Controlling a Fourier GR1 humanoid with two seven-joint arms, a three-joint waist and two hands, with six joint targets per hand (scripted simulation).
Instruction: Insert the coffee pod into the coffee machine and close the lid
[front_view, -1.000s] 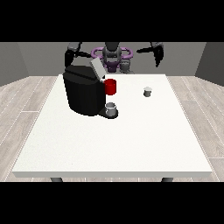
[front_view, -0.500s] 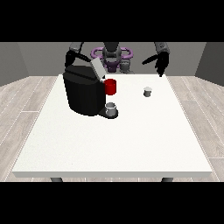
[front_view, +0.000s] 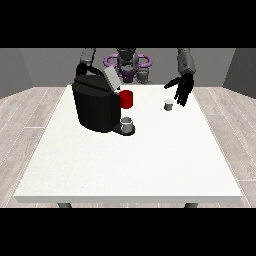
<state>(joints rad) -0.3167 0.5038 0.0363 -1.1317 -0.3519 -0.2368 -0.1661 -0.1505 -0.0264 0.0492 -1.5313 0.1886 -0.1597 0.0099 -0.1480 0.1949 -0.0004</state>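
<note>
While the small grey coffee pod (front_view: 169, 104) sits untouched on the white bench (front_view: 130, 160) right of centre, the black hand (front_view: 182, 88) at the view's right hovers just beside it, fingers spread; the bulky black coffee machine (front_view: 97, 106), centre-left, has its lid (front_view: 111, 78) raised, so insertion and closing remain.

White table (front_view: 125, 165) carries black coffee machine (front_view: 97, 105) at back left; small coffee pod (front_view: 169, 104) back right.

The coffee machine (front_view: 96, 107) stood on the table (front_view: 130, 165) toward its far left corner, a cup (front_view: 127, 125) before it; the coffee pod (front_view: 169, 104) sat near the far right edge.
</note>
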